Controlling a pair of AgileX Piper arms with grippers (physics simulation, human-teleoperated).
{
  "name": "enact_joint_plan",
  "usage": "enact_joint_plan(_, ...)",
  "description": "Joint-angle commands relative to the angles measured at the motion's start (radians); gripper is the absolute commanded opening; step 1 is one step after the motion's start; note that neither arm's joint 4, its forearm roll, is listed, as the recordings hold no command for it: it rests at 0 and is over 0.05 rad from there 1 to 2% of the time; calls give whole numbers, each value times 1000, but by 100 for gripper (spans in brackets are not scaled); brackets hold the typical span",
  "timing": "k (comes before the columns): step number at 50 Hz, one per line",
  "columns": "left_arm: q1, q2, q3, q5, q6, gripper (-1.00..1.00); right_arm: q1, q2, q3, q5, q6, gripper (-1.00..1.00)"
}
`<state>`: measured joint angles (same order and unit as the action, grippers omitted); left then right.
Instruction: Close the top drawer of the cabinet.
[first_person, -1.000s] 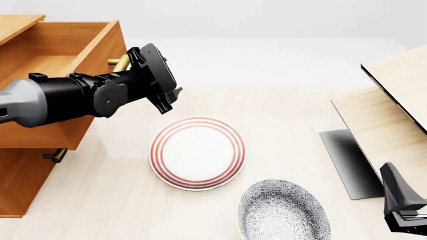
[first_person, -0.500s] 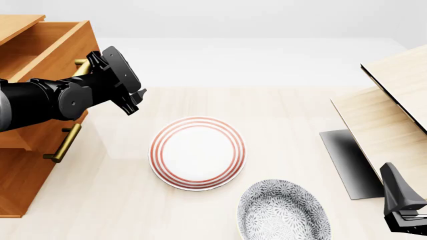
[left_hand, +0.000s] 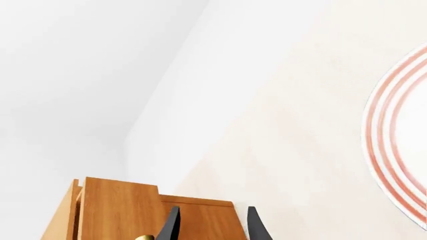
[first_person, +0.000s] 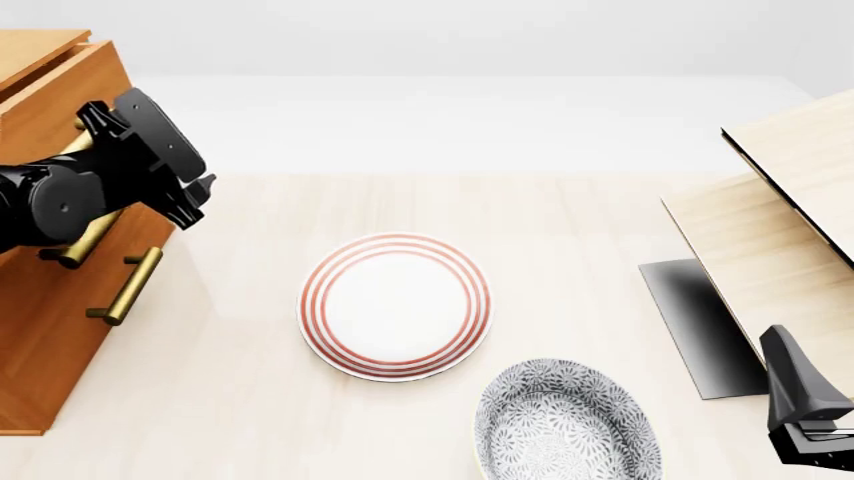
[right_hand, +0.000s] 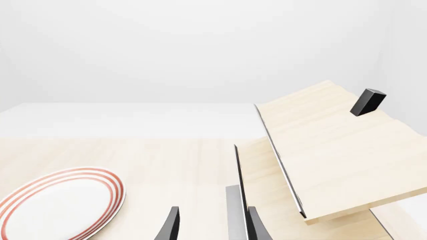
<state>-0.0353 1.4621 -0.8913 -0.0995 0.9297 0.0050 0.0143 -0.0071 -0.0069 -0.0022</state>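
Observation:
The orange-brown cabinet (first_person: 40, 350) stands at the table's left edge. Its top drawer (first_person: 100, 85) sits almost fully in, its front nearly level with the cabinet's face. My left gripper (first_person: 195, 200) is open and the arm lies against that drawer front. It covers most of the brass bar handle (first_person: 83, 240). The lower drawer's handle (first_person: 127, 287) shows below. In the left wrist view, my left gripper (left_hand: 213, 227) has nothing between its fingers, with cabinet wood (left_hand: 120, 210) behind. My right gripper (first_person: 787, 380) rests open at the near right corner, also seen as the right gripper (right_hand: 212, 227).
A white plate with red rings (first_person: 394, 305) lies mid-table, with a grey patterned dish (first_person: 567, 420) nearer me. Pale slanted wood panels (first_person: 787, 220) on a dark base (first_person: 694, 320) stand at the right. The right wrist view shows the plate (right_hand: 60, 205) and the panels (right_hand: 333, 150).
My left arm has swept left with the drawer front ahead of it, and the top drawer has slid from wide open to nearly in. The right arm has not moved.

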Motion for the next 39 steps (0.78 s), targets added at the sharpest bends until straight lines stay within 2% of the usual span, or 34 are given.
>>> enact_joint_plan(1, 105, -13, 7, -13, 16, 100, 0, 0, 0, 0, 0, 100)
enact_joint_plan(7, 154, -3, 8, -22, 24, 100, 0, 0, 0, 0, 0, 100)
enact_joint_plan(19, 306, 9, 6, -56, 60, 100, 0, 0, 0, 0, 0, 100)
enact_joint_plan(25, 312, 10, 17, -69, 65, 100, 0, 0, 0, 0, 0, 100)
enact_joint_plan(30, 232, -22, 15, -49, 11, 100, 0, 0, 0, 0, 0, 100)
enact_joint_plan(34, 94, -103, 29, -21, -100, 100, 0, 0, 0, 0, 0, 100)
enact_joint_plan(35, -20, -162, 74, -40, -174, 100, 0, 0, 0, 0, 0, 100)
enact_joint_plan(36, -54, -186, 105, -62, -186, 100, 0, 0, 0, 0, 0, 100)
enact_joint_plan(37, -123, -227, 180, -120, -191, 100, 0, 0, 0, 0, 0, 100)
enact_joint_plan(38, -123, -227, 181, -121, -191, 100, 0, 0, 0, 0, 0, 100)
enact_joint_plan(39, -229, -289, 262, -163, -262, 100, 0, 0, 0, 0, 0, 100)
